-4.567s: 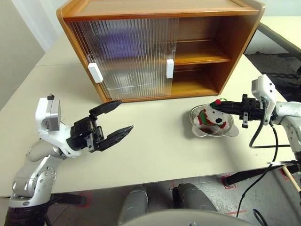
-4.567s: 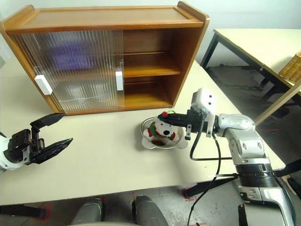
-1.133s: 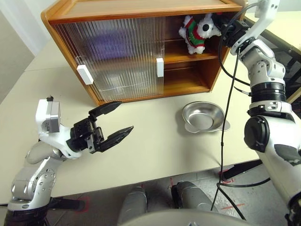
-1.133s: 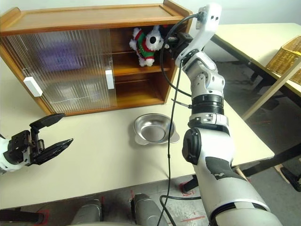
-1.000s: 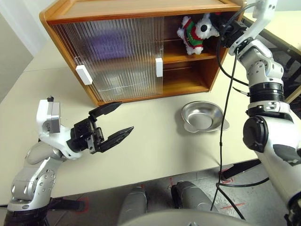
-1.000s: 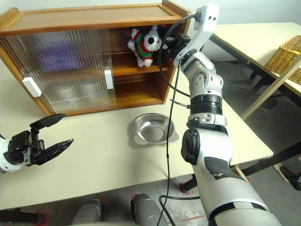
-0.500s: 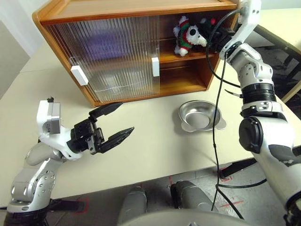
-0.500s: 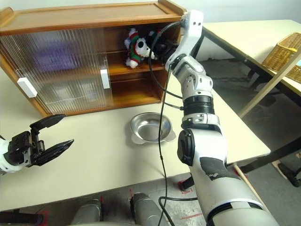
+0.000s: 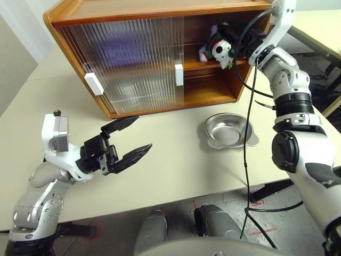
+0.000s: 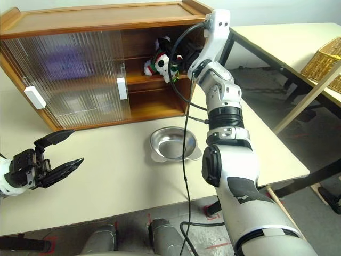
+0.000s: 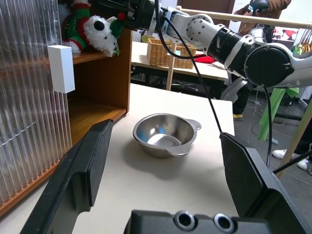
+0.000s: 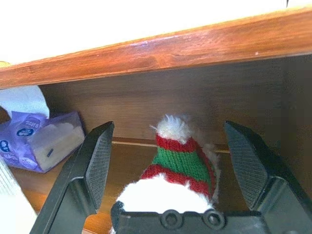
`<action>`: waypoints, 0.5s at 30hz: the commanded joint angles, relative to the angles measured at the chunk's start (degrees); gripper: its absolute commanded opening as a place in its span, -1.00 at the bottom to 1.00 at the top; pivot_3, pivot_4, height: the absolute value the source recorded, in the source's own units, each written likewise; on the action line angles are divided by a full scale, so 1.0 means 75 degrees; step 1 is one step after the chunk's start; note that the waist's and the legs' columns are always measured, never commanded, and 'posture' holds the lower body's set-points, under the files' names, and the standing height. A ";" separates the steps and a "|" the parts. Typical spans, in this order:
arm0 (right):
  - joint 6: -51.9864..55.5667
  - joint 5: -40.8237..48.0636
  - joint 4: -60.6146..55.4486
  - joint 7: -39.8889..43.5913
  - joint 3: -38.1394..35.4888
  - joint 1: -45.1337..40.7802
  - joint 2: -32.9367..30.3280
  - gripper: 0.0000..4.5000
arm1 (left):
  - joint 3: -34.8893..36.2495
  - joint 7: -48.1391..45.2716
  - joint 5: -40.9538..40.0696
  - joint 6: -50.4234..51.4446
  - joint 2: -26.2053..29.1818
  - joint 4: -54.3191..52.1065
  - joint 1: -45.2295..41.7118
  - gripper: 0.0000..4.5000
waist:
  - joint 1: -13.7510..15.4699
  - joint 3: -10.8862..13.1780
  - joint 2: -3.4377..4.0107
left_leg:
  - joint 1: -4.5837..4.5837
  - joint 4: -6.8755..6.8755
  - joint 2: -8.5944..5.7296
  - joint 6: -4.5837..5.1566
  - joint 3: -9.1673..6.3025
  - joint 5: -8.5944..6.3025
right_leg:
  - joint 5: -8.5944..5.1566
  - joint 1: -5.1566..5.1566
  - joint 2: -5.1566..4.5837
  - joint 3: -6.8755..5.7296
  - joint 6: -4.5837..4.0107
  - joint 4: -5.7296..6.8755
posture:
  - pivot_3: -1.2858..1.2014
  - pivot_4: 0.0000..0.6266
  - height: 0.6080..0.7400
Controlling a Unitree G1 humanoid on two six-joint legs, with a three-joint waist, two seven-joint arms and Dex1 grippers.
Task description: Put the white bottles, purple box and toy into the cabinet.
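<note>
Since the picture of a second ago, the toy (image 9: 217,49) has gone from being held at the cabinet's upper shelf in the right gripper's (image 9: 233,47) closed fingers to resting there, and those fingers have spread apart

From the left eye, the plush lies in the open right half of the cabinet, head toward the gripper, just clear of the black fingers that reach in from the right. The steel bowl (image 9: 230,130) sits empty on the table (image 9: 176,170) below. The left gripper (image 9: 128,140) hovers open and empty, well apart from the cabinet

From the right eye, the same: the toy rests at the shelf's front edge with its body running across the shelf, and the right arm is by far the nearer one

The left wrist view looks between its own wide fingers at the bowl and, higher up, at the toy on the shelf beside the sliding door's white handle (image 11: 61,68)

The right wrist view looks between parted fingers (image 12: 95,161) at the toy's striped sweater right ahead, on the shelf. The purple box (image 12: 36,141) lies deeper in on that shelf, off to the side behind the ribbed door

My reading: the toy is released, so drawing straight back out, away from the plush, is what the right arm needs
</note>
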 commanded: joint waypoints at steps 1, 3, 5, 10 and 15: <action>-0.0117 -0.0072 0.0054 0.0096 0.0061 -0.0090 -0.0099 0.99 | -0.0009 0.0005 0.0013 0.0014 -0.0015 -0.0123 0.0039 1.00 | 0.0003 0.0006 0.0002 | -0.0001 0.0000 0.0000 0.0000 0.0000 0.0000 | 0.0000 0.0000 0.0000 0.0000 0.0000 0.0000 | 0.06 -0.76 1.00; -0.0165 -0.0161 0.0010 0.0180 0.0158 -0.0048 -0.0131 0.99 | -0.0014 -0.0001 0.0009 0.0015 -0.0020 -0.0119 0.0034 1.00 | 0.0006 0.0008 0.0003 | -0.0001 0.0002 -0.0001 0.0000 0.0001 0.0000 | 0.0000 0.0000 0.0000 0.0001 0.0000 0.0000 | 0.06 -0.77 1.00; -0.0236 -0.0266 -0.0042 0.0262 0.0266 0.0004 -0.0175 0.99 | -0.0018 -0.0011 0.0012 0.0010 -0.0021 -0.0115 0.0031 1.00 | 0.0007 0.0009 0.0003 | -0.0002 0.0002 -0.0002 0.0000 0.0001 0.0000 | 0.0000 0.0000 0.0000 0.0002 0.0001 0.0000 | 0.06 -0.77 1.00; -0.0329 -0.0395 -0.0153 0.0374 0.0374 0.0127 -0.0331 0.99 | -0.0053 -0.0035 0.0044 -0.0012 -0.0040 -0.0095 0.0021 1.00 | 0.0018 0.0012 0.0007 | -0.0001 0.0000 -0.0002 0.0000 0.0002 0.0000 | 0.0001 0.0000 0.0000 0.0001 -0.0004 -0.0001 | 0.06 -0.78 1.00; -0.0300 -0.0439 -0.0322 0.0475 0.0396 0.0223 -0.0507 0.99 | -0.0069 -0.0067 0.0059 -0.0014 -0.0048 -0.0047 -0.0029 1.00 | 0.0057 0.0012 0.0006 | -0.0003 0.0004 -0.0003 0.0000 0.0007 0.0000 | 0.0003 0.0001 -0.0001 0.0002 -0.0009 -0.0002 | 0.06 -0.80 1.00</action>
